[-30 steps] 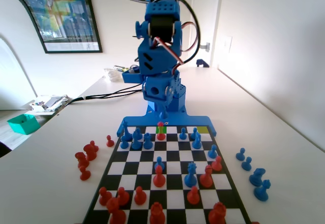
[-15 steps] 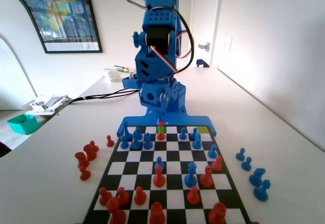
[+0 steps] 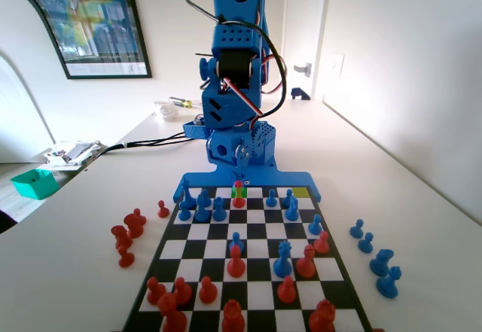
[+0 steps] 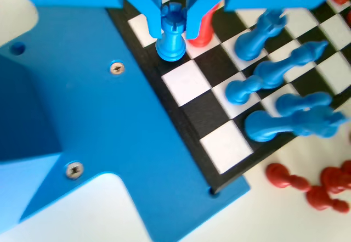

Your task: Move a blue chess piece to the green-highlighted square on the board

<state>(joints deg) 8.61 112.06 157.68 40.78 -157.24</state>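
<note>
Wrist view | gripper (image 4: 174,31) clenched on the blue chess piece (image 4: 171,33) | piece upright, crown up, base over the board (image 4: 189,110) edge

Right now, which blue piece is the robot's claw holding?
The blue chess piece with the notched, castle-like top, standing between the gripper jaws at the board's edge. The other blue pieces stand free, farther right in the wrist view.

The arm (image 3: 235,76) is bright blue plastic throughout — blocky printed segments, some faces dotted with rows of small holes. Black servo bodies sit in the joints. Black cables loop loosely round the upper links, and a thin red-and-white lead crosses the middle segment. The gripper (image 4: 174,20) has flat blue jaws.
</note>
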